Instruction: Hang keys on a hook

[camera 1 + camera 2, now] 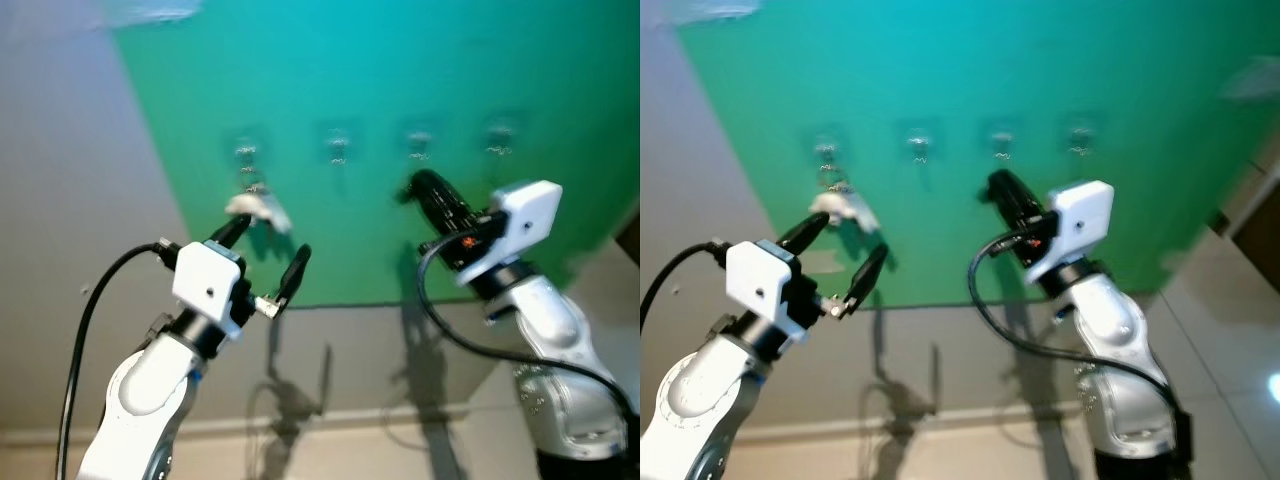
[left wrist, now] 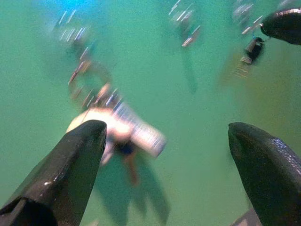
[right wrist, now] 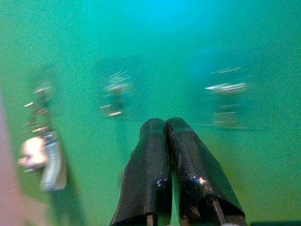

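hanging keys (image 1: pixel 258 207) on hook (image 1: pixel 246 156), left hand (image 1: pixel 268 252) spread below.

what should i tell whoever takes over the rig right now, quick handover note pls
Left gripper: open, holding nothing, just below the keys.
Right gripper: shut, holding a small dark key, raised before the green board near the third hook.
Keys: hanging from the leftmost hook of the four, with a pale fob; views are blurred.
Done: the keys look hung and released.
Left: check that they sit firmly on the hook, then hang the right gripper's key on a free hook.
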You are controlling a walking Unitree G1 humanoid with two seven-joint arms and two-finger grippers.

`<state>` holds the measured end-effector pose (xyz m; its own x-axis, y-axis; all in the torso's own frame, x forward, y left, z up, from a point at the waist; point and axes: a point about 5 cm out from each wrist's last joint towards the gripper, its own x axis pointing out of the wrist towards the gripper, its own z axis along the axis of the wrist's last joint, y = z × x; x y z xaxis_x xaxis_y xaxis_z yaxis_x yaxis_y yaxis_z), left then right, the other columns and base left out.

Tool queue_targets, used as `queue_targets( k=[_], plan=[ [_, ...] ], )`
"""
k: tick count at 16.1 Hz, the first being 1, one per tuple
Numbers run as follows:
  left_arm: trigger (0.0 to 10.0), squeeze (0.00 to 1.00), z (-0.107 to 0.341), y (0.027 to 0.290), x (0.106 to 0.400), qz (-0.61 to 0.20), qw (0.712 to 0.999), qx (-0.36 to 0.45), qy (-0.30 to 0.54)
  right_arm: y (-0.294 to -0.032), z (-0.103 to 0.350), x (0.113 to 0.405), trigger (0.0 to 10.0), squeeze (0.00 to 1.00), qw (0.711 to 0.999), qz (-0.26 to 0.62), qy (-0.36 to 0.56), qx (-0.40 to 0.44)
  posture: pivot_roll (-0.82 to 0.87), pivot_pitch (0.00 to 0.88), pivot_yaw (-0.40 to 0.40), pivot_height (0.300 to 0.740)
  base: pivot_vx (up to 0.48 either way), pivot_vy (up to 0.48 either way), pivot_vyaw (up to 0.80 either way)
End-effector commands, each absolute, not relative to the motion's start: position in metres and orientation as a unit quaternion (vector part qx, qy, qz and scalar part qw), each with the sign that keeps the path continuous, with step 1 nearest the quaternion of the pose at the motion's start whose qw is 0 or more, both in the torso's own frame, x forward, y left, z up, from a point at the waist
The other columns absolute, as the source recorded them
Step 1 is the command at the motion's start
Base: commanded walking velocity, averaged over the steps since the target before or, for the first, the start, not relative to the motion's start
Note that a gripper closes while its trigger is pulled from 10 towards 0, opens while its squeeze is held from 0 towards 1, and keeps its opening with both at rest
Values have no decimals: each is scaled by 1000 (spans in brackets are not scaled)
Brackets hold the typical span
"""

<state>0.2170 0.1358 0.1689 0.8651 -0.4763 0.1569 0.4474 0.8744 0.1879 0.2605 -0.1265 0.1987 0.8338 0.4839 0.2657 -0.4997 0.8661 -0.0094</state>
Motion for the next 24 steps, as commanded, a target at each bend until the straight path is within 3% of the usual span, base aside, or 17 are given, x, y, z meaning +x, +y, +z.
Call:
queue_targets(
  k=[1,16,24],
  plan=[
    [10000,0,169,137,216,-242,963,74,-95,-126,201,259,10000,0,955,262,-132,33,46,0,-5,740,0,0,0],
    [10000,0,180,130,216,-255,959,72,-103,-107,206,276,10000,0,925,354,-103,93,49,11,-31,740,0,0,0],
    [10000,0,184,124,215,-283,950,65,-111,-99,215,289,10000,0,933,334,-105,84,49,14,-30,740,0,0,0]
  ],
)
